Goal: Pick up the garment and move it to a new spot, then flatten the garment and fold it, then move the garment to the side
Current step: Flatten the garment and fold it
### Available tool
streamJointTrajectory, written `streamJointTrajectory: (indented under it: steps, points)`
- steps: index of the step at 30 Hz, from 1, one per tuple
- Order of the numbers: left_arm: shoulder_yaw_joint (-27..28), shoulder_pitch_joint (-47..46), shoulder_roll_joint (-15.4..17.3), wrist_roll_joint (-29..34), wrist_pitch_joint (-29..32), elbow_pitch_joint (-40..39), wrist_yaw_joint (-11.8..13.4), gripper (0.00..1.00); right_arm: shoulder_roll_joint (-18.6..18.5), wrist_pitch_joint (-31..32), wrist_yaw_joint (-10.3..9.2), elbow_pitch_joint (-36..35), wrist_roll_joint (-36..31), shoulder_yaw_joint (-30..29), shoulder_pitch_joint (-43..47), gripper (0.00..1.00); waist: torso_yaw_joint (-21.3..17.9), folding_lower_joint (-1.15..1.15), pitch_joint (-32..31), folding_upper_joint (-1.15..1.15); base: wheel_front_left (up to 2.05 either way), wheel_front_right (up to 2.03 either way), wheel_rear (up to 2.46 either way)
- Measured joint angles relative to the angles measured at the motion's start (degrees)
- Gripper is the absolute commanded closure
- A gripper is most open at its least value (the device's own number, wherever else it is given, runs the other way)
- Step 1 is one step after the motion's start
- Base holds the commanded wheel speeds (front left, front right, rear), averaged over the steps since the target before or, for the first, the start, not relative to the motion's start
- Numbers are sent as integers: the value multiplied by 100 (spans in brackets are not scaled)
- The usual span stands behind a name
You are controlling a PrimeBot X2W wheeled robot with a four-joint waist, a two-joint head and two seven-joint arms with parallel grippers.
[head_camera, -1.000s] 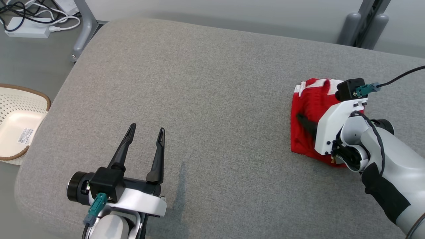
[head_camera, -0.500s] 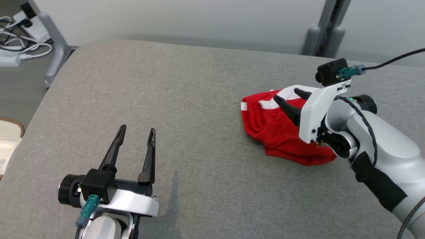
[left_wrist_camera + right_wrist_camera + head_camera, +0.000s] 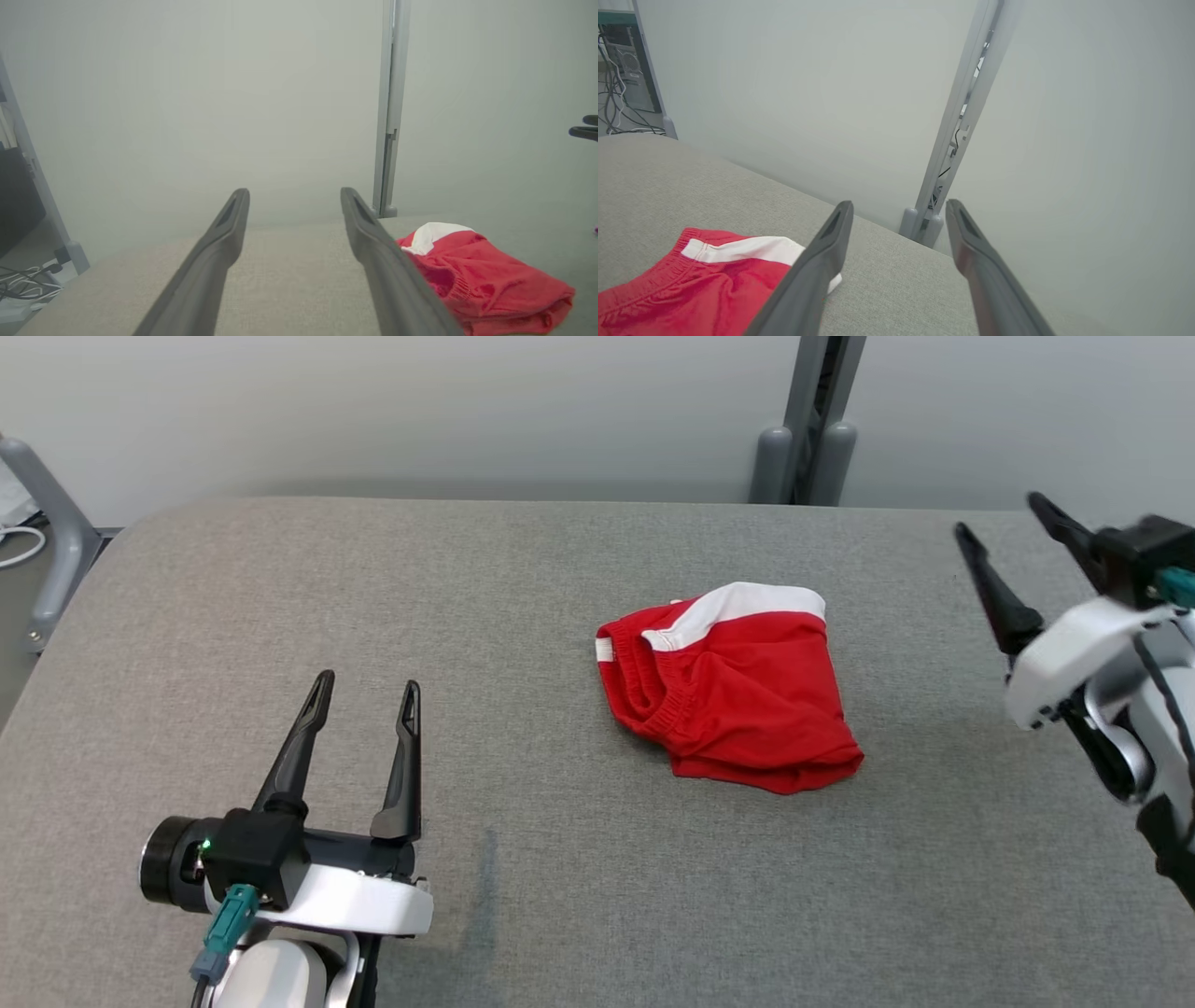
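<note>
1. Far left: I see a grey frame leg [image 3: 51, 555] on the floor.
2. Near left: left gripper [image 3: 366, 683], jaws spread, empty, over the grey fabric surface [image 3: 523, 579].
3. Centre: red garment [image 3: 747, 700] lying bunched on the surface, apart from both grippers.
4. Far: grey post [image 3: 808, 429] against the pale wall [image 3: 373, 411].
5. Right: right gripper [image 3: 999, 515], jaws wide, empty.

Left gripper [image 3: 366, 683] hangs raised at the near left, jaws spread, dark fingers [image 3: 294, 751] pointing straight ahead, nothing between them. Right gripper [image 3: 999, 515] hangs raised at the far right, jaws wide apart and empty, white wrist [image 3: 1074, 653] tilted, tips angled up and leftward.
</note>
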Motion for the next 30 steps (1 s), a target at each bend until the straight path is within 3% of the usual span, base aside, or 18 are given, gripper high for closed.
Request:
streamJointTrajectory:
  steps: [3,4,5,8,14,15,19,28,29,30]
  points:
    - [23,20,-1,20,0,-114,43,0,41,-116,0,-79,-309,-594,402,0,-65,0,2,0,0,0,0]
    - [33,117,1,19,0,-178,90,0,165,-137,1,-477,-738,-1368,883,0,-119,0,-2,0,0,0,0]
    - [33,118,-1,19,0,-193,99,0,240,-144,1,-697,-879,-1647,1057,0,-136,0,-4,0,0,0,0]
    - [27,137,2,10,0,-234,112,0,409,-146,0,-1120,-1292,-2086,1493,0,-163,0,-8,0,0,0,0]
    - [1,331,-1,-43,-1,-533,285,0,1068,-147,1,-1914,-2201,-2710,2605,0,-223,0,-25,0,0,0,0]
    - [-24,481,2,-98,0,-568,349,0,1306,-147,1,-2059,-2335,-3023,2881,0,-223,0,-43,0,0,0,0]
    - [-21,567,4,-246,-1,-548,392,0,1596,-147,1,-2256,-2497,-3334,3110,0,-206,0,-39,0,0,0,0]
    - [-145,580,0,-190,0,-396,301,0,1768,-147,1,-2274,-2413,-3504,3238,0,-143,0,-39,0,0,0,0]
    - [-151,580,0,-190,0,-389,301,0,1771,-147,1,-2280,-2365,-3521,3238,10,-137,0,-36,0,0,0,0]
    - [-156,580,1,-190,0,-385,302,0,1771,-147,1,-2280,-2306,-3522,3238,79,-127,0,-30,0,0,0,0]
